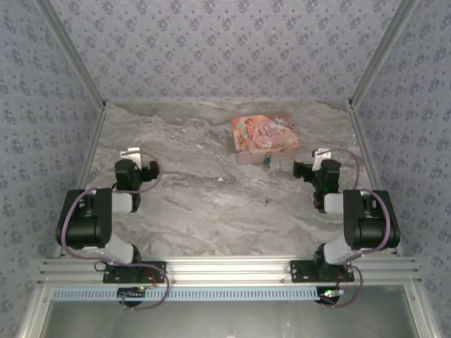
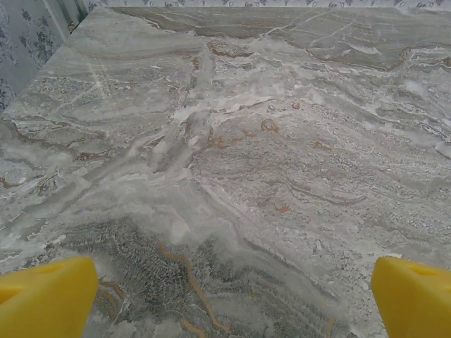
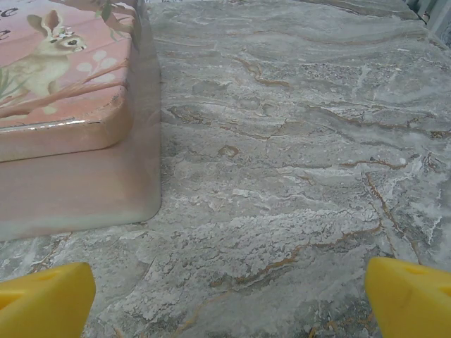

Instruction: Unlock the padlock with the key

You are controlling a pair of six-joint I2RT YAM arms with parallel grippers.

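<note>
1. Hovering on either side of the table (image 1: pixel 197 211), both arms are folded near their bases. I take this as a starting pose that leaves the middle free for reaching.
2. The left gripper (image 2: pixel 229 299) has its yellow fingers spread fully wide, with nothing between them but bare marble.
3. The right gripper (image 3: pixel 229 299) is just as wide apart and also holds nothing. It faces past the corner of the pink box (image 3: pixel 63 70).
4. The padlock (image 1: pixel 267 160) sits at the box's near face, against the front edge of the lid, probably fastening it shut. It is nearer the right arm.
5. The padlock's long axis seems to run down that face, shackle up toward the lid and teal body toward the table. It is too small to be sure.
6. Which mark on the marble is the key is too small to tell.
</note>
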